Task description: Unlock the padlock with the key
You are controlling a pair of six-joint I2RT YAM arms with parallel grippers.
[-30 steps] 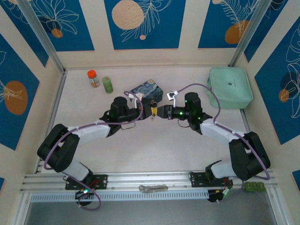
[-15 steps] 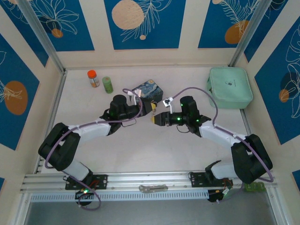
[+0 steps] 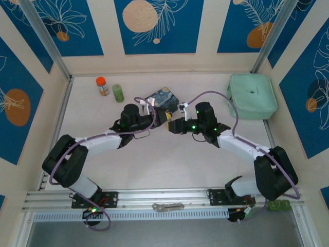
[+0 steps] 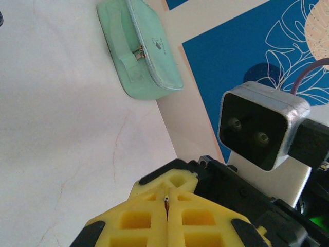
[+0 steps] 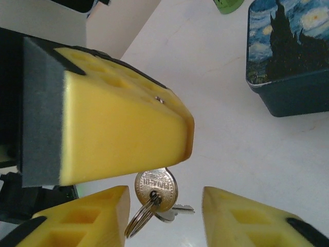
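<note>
Vs 1 s ago, right hand (image 5: 165, 203) sits closer to left hand (image 4: 168, 195). It's open, fingers either side of small silver round-headed key (image 5: 156, 186), which left hand pinches shut. Below: white tabletop (image 3: 154, 159), blue leaf-print walls (image 3: 154, 25) around.

Stamped lettering on key (image 5: 156, 186) unreadable.

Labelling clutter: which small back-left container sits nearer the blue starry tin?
The plain green cylinder; the orange-capped bottle stands farther left of the blue starry tin.
</note>
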